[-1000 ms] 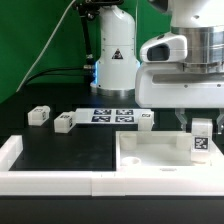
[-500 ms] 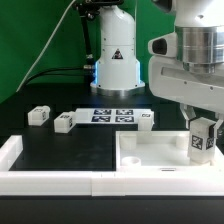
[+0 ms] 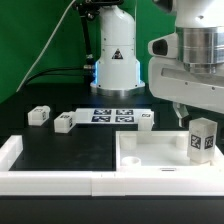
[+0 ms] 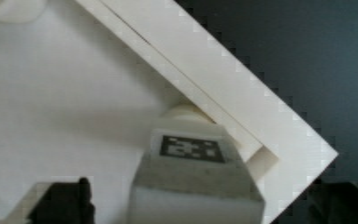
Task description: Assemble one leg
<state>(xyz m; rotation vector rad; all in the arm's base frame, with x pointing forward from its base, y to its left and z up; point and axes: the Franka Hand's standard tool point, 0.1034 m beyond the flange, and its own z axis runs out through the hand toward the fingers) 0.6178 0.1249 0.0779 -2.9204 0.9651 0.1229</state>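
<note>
A: Nearest the worktop's front edge?
B: White recessed panel (image 3: pixel 150 162), front right corner. The leg (image 3: pixel 202 138) stands on end in it, just beside its rim, tag facing forward.
A: Gripper?
B: Gripper (image 3: pixel 196 112) above the leg, spread. The one finger (image 4: pixel 62 198) in view is clear of it.
A: Farther back?
B: Loose legs (image 3: pixel 38 115) (image 3: pixel 63 122) (image 3: pixel 146 119) flank the marker board (image 3: pixel 112 115); robot base (image 3: pixel 112 60) at the far edge

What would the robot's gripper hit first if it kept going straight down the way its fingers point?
Most likely the leg, standing in a corner of the white tray piece right under the gripper. Its open fingers might slip past either side, since depth is unclear.
</note>
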